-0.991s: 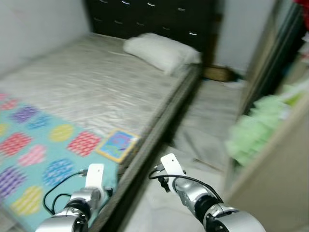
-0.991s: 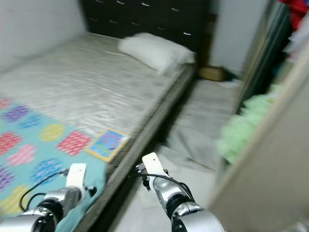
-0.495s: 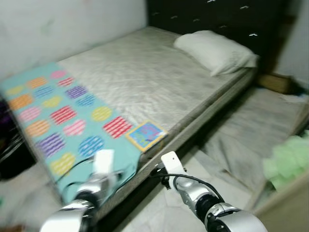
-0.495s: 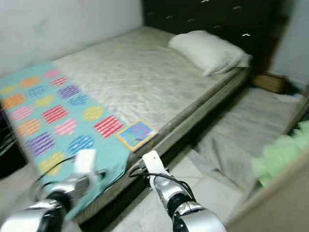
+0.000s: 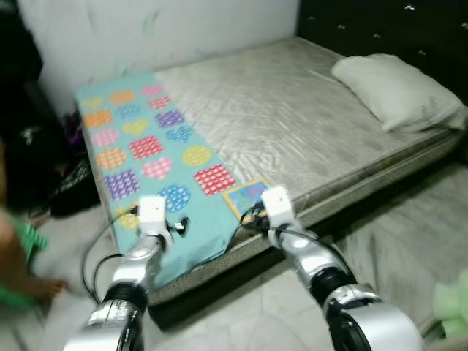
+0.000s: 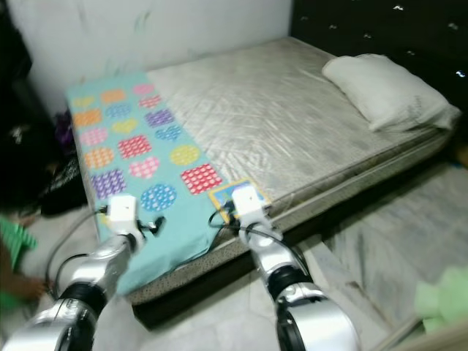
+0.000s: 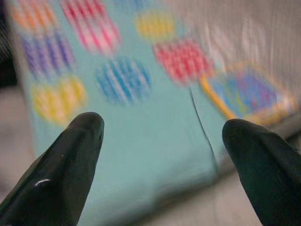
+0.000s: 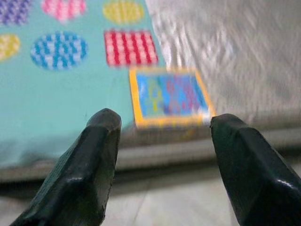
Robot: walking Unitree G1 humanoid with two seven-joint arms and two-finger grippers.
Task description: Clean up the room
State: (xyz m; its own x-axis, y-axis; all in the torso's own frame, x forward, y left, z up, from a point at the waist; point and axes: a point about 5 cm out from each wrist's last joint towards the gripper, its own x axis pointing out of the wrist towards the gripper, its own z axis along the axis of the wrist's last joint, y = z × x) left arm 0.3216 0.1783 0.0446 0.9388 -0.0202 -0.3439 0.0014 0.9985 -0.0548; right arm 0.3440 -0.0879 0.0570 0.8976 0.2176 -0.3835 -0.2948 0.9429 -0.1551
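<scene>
While leaning toward the low bed with the bare grey quilted mattress (image 5: 292,110), looking down at the mess to tidy. Spread across one end of the mattress, hanging a little over the near edge: a soft teal blanket with bright dots and hearts (image 5: 146,146). Right at the corner of that blanket, close to the bed edge: a small flat square picture card with a yellow rim and blue middle (image 5: 247,197). Far off at the other end, by the dark headboard: a puffy white pillow (image 5: 398,91).

Left pincer (image 7: 164,125) spread wide, holding nothing, hovering in front of the blanket's hanging edge. Right pincer (image 8: 162,120) spread wide too, holding nothing, aimed straight at the yellow-rimmed card, near it but not touching.

Most likely a light, thin and fairly stiff card, so easy to lift but hard to get under. Best to pinch it at the edge closest to the bed side, maybe sliding it out over the edge first. Careful not to nip the blanket with it. Can't tell whether card or thin book.

As for the blanket: soft, floppy, light, likely to slip and bunch up. Best to grab at two corners, one for each pincer.

Off to the left on the pale tiled floor (image 5: 409,241): a person's bare foot (image 5: 40,289) and some dark bags (image 5: 73,186) by the wall. Keep clear of the foot.
</scene>
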